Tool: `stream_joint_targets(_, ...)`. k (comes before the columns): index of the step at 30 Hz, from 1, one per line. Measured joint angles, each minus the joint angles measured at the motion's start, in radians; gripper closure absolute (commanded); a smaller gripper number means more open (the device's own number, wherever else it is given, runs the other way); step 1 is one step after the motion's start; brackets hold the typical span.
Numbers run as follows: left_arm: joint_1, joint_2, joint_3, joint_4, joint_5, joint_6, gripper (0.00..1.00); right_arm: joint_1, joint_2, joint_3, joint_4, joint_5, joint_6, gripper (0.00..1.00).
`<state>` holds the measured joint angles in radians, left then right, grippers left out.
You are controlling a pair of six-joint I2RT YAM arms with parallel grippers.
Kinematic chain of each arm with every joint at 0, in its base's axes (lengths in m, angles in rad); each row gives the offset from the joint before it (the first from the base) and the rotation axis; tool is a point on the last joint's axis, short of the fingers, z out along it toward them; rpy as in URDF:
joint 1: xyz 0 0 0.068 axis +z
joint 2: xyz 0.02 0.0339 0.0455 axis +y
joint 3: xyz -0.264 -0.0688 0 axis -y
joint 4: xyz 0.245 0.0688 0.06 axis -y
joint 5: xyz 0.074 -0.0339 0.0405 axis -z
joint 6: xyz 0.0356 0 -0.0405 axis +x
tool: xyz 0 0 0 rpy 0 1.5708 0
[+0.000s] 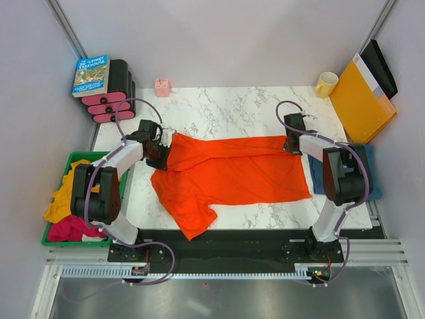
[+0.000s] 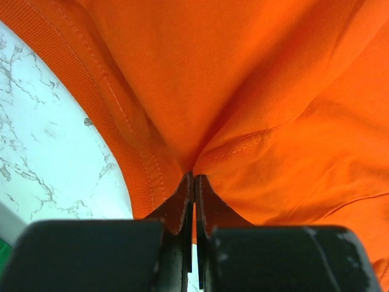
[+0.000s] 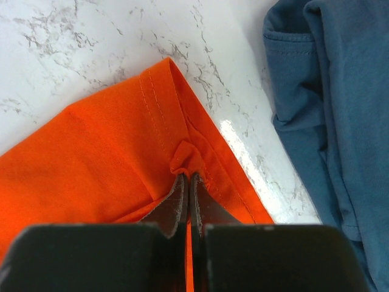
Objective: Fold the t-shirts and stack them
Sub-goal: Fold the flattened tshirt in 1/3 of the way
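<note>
The orange-red t-shirt (image 1: 232, 174) lies spread across the middle of the marble table, folded lengthwise, one sleeve hanging toward the near edge. My left gripper (image 1: 161, 147) is shut on its left end near the collar; in the left wrist view the jaws (image 2: 194, 177) pinch a fold of the cloth (image 2: 255, 91). My right gripper (image 1: 293, 143) is shut on the shirt's far right corner; the right wrist view shows the jaws (image 3: 186, 176) pinching the hem (image 3: 109, 152). The folded denim-blue t-shirt (image 1: 376, 174) lies at the right edge, partly under my right arm, and shows in the right wrist view (image 3: 334, 109).
A green basket (image 1: 56, 234) with yellow and red clothes stands left of the table. A book (image 1: 91, 74) on pink-and-black rolls sits back left, a small pink box (image 1: 162, 87) at the back, a yellow mug (image 1: 326, 84) and an orange-yellow envelope (image 1: 358, 101) back right.
</note>
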<state>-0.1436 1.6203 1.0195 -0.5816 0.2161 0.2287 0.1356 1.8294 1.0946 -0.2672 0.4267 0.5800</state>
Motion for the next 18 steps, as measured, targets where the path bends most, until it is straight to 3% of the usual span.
stream_joint_targets(9, 0.000, 0.000, -0.027, -0.008, 0.026, 0.010, 0.98, 0.000, -0.002, 0.000, -0.015, 0.008, 0.004, 1.00)
stream_joint_targets(12, 0.000, 0.000, -0.047, -0.018, 0.031, 0.020, 0.98, 0.003, -0.002, 0.000, -0.031, 0.027, 0.015, 0.90)
stream_joint_targets(14, 0.000, 0.000, -0.051, -0.021, 0.034, 0.024, 0.98, 0.004, -0.002, 0.000, -0.036, 0.035, 0.021, 0.63)
stream_joint_targets(15, 0.000, 0.000, -0.052, -0.022, 0.039, 0.027, 0.95, 0.005, -0.002, 0.000, -0.037, 0.038, 0.023, 0.43)
stream_joint_targets(17, 0.000, 0.000, -0.052, -0.024, 0.048, 0.031, 0.74, 0.005, -0.004, -0.011, -0.027, 0.038, 0.020, 0.28)
stream_joint_targets(18, 0.000, 0.000, -0.052, -0.024, 0.051, 0.035, 0.63, 0.005, -0.014, -0.025, -0.013, 0.039, 0.011, 0.13)
